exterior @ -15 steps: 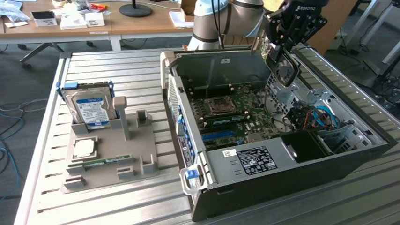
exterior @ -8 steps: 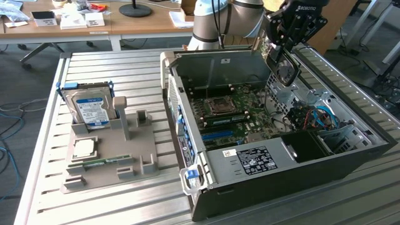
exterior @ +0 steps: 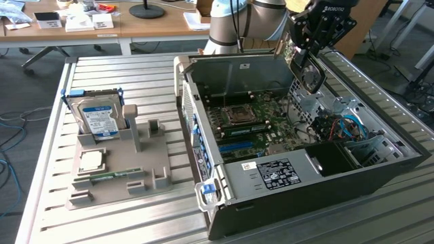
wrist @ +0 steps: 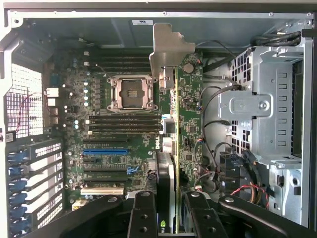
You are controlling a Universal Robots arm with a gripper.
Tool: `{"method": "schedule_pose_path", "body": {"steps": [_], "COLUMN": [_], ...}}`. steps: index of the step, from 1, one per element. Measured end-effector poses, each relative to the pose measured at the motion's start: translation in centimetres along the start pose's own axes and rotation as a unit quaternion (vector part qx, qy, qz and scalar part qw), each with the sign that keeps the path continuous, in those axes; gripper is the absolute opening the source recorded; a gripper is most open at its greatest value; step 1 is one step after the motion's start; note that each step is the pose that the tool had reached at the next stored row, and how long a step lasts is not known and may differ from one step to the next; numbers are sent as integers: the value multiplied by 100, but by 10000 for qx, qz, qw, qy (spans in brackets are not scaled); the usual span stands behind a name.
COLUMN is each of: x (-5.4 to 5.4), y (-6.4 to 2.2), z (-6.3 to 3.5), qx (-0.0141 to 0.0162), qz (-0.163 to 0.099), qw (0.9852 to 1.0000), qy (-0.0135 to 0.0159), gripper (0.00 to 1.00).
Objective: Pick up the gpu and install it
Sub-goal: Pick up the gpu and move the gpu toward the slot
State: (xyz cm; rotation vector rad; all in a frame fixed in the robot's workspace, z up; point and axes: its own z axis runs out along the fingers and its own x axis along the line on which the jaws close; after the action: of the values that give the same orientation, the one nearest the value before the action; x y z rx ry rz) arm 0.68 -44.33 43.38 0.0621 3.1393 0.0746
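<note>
My gripper (exterior: 306,48) hangs over the far end of the open computer case (exterior: 379,173), shut on the gpu (exterior: 312,76). The card is held on edge, its black round fan facing the exterior camera. In the wrist view the gpu (wrist: 177,124) appears edge-on between the black fingers (wrist: 143,213), with its silver end bracket (wrist: 168,49) pointing away from the camera. It is above the motherboard (wrist: 99,129), to one side of the CPU socket (wrist: 130,92), and I cannot tell whether it touches a slot.
At the exterior view's left, a grey fixture (exterior: 115,178) holds a blue-labelled hard drive (exterior: 98,119), a CPU (exterior: 91,160) and a RAM stick (exterior: 109,176). A metal drive cage (wrist: 267,109) and cables (wrist: 218,163) flank the card inside the case. Desks stand behind the table.
</note>
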Motion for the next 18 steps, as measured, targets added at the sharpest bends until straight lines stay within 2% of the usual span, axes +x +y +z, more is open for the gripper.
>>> {"method": "schedule_pose_path", "body": {"steps": [18], "x": [-112], "y": [5], "z": [0], "qx": [0], "qz": [0], "qw": [10000], "qy": [1], "gripper": [27]}}
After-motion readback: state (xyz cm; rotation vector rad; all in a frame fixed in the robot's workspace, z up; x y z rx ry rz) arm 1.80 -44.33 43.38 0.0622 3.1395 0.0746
